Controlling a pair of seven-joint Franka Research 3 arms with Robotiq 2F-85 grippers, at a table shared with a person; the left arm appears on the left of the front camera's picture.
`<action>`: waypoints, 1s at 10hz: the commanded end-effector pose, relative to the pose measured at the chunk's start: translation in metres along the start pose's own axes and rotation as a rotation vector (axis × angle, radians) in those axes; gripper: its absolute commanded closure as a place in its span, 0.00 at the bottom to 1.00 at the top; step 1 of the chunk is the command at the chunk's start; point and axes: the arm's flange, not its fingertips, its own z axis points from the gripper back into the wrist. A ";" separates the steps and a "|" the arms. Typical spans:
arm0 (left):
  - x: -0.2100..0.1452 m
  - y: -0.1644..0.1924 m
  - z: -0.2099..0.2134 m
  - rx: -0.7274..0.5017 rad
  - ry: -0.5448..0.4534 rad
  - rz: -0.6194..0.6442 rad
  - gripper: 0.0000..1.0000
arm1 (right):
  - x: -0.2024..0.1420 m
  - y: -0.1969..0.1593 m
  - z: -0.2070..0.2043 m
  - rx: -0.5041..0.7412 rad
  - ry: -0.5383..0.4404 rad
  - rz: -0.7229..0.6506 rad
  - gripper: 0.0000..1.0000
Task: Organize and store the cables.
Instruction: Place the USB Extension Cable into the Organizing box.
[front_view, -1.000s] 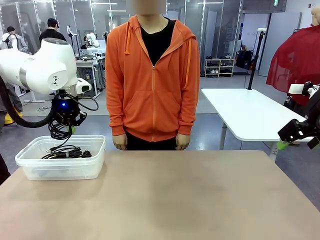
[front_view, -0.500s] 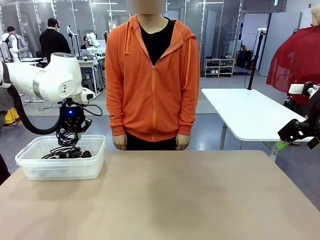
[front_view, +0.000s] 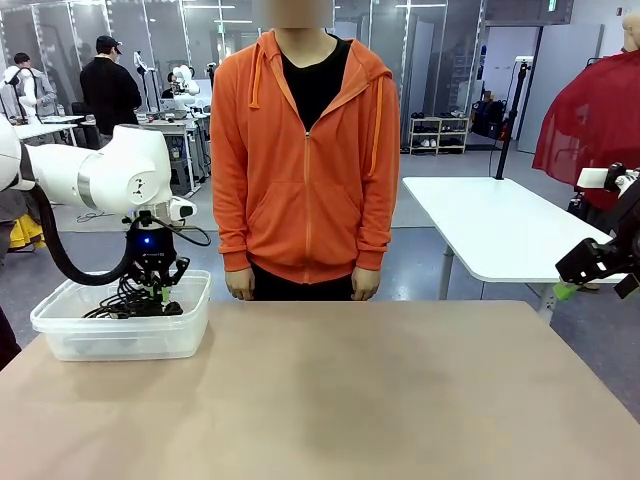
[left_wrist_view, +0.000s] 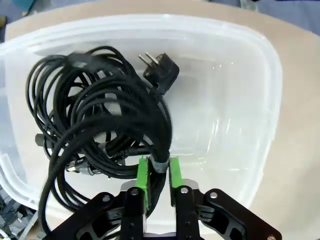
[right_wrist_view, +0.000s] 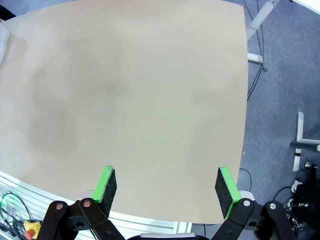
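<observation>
The cables are all piled in a clear plastic tub, a tangle of thin black cords looped over each other on one side of it, with a two-pin plug sticking out of the pile toward the middle. The other half of the tub is bare. In the front view the tub sits on the counter's far-left corner with the cables poking up just above its rim.

The left gripper is down in the tub, and its jaws have a bundle of cords between the green pads. There's a grey band wrapped around the bundle right at that spot. The pads sit close against the cords on both sides, but I honestly can't tell if they're clamping it or have let go. From the front, the left gripper hangs straight down off the white arm, fingertips at rim level.

The right gripper is well apart from all that, hovering past the counter's right edge with its jaws spread wide and nothing in them. In the front view the right gripper shows at the right border of the picture.

A person in an orange hoodie stands at the far side of the counter, hands down at their sides, not touching anything.
</observation>
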 end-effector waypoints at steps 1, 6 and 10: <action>0.006 0.005 -0.001 -0.011 0.051 0.020 0.52 | 0.001 0.001 0.000 0.001 0.008 0.004 0.00; -0.019 0.003 0.024 -0.098 0.029 0.008 0.14 | 0.001 0.001 0.000 0.001 0.008 0.004 0.00; -0.037 -0.008 0.036 -0.131 0.009 -0.003 0.00 | 0.001 0.001 0.000 0.001 0.008 0.004 0.00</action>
